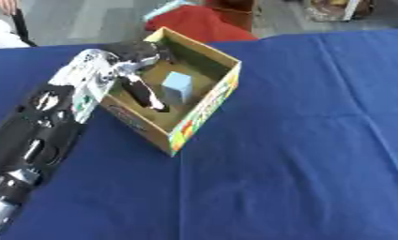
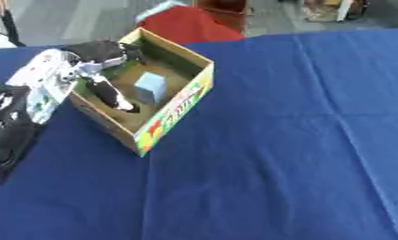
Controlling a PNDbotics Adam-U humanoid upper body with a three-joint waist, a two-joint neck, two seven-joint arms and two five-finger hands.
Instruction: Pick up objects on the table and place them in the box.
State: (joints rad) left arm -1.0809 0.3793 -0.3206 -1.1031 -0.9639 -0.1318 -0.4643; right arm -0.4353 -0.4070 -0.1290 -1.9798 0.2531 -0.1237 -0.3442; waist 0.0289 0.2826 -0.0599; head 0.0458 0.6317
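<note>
A light blue block is seen inside the box, the left hand is held beside it with fingers relaxed and holding nothing, and no other object is seen on the cloth around the box.

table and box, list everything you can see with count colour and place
box: one, open cardboard with a colourful printed side, on the table left of centre
block: one, light blue, standing inside the box
tablecloth: one, dark blue, covers the table
red thing: one, on the floor beyond the table's far edge
left arm: one, black and silver, comes in from the lower left
left hand: one, black, reaching over the box's left wall, fingers pointing mostly sideways inside beside the block
right hand: not in view
</note>
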